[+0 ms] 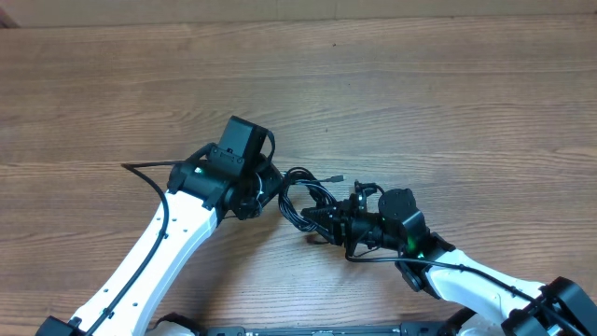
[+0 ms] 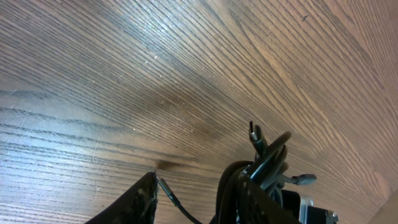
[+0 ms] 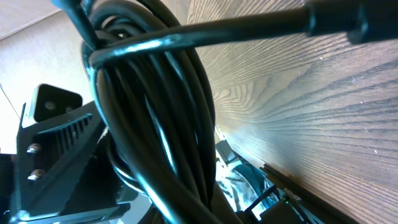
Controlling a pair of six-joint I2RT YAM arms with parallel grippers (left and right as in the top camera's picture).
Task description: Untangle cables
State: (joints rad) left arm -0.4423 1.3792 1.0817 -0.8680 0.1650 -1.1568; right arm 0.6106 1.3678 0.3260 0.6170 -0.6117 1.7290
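Observation:
The cables [image 1: 300, 191] hang as a tangled black bundle above the wooden table between my two grippers, with one small plug [image 1: 339, 177] sticking out to the right. My left gripper [image 1: 266, 191] is at the bundle's left side. In the left wrist view its jaws [image 2: 193, 199] stand apart, a thin cord end runs through the gap, and the bundle [image 2: 268, 155] hangs around the right finger [image 2: 245, 199]. My right gripper [image 1: 322, 217] is buried in the bundle's lower right. In the right wrist view the cables [image 3: 161, 112] fill the frame and run down into the shut jaws.
Bare wooden table [image 1: 420, 93] stretches behind and to both sides. The left arm's own thicker wire [image 1: 140, 167] trails off to the left. The table's front edge [image 3: 292, 186] shows close by in the right wrist view.

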